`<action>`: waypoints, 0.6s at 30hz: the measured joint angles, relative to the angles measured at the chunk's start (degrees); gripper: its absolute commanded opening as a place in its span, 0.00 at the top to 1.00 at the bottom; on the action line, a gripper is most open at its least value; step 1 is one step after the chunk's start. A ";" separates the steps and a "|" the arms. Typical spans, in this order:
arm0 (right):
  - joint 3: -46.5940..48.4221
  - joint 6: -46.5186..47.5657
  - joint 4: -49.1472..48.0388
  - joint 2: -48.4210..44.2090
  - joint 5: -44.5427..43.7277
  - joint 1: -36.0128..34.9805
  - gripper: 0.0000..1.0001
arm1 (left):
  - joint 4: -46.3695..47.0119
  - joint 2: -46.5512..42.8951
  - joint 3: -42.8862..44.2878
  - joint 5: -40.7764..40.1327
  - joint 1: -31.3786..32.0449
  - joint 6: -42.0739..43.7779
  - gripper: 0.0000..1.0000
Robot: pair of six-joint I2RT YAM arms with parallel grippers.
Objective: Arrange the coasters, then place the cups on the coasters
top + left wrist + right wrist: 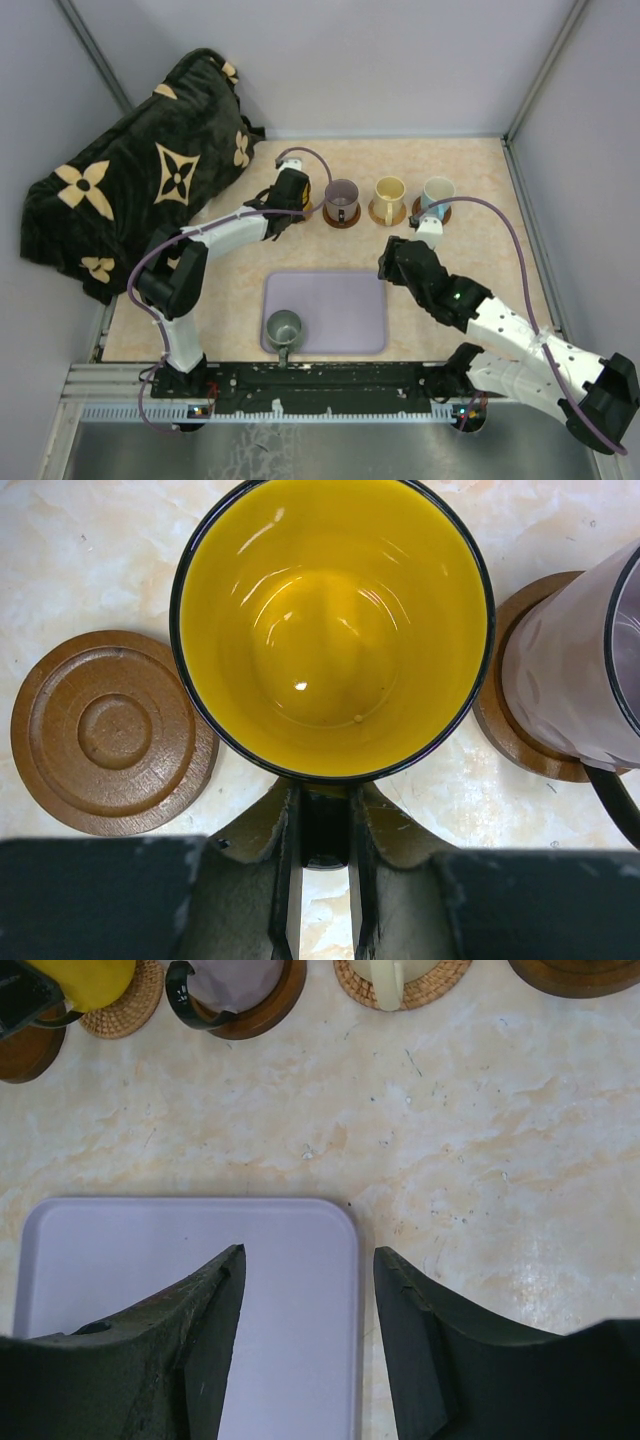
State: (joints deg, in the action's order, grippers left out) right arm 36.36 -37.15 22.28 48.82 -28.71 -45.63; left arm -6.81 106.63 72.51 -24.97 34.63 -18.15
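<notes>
Marbled beige tabletop lies under both arms. Your left gripper (323,805) is closed narrowly on the black handle of the yellow cup (330,630), between an empty dark coaster (108,732) and the mauve cup (590,660) standing on a second dark coaster (495,730). Your right gripper (308,1290) stands half open over the lavender tray (120,1250) and holds nothing.

Lighting is bright, even and overhead. Shadows are soft. Glare spots mark the yellow cup (330,630) interior. Focus is sharp.
</notes>
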 measured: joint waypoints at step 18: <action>0.00 -0.59 -0.09 0.61 0.96 0.00 0.46 | 0.09 0.00 -0.26 0.37 -1.01 -3.85 1.00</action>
State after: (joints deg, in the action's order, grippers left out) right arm 36.36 -37.74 22.20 49.43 -27.75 -45.63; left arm -6.72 106.63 72.25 -24.60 33.63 -22.00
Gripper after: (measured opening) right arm 0.544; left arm 0.247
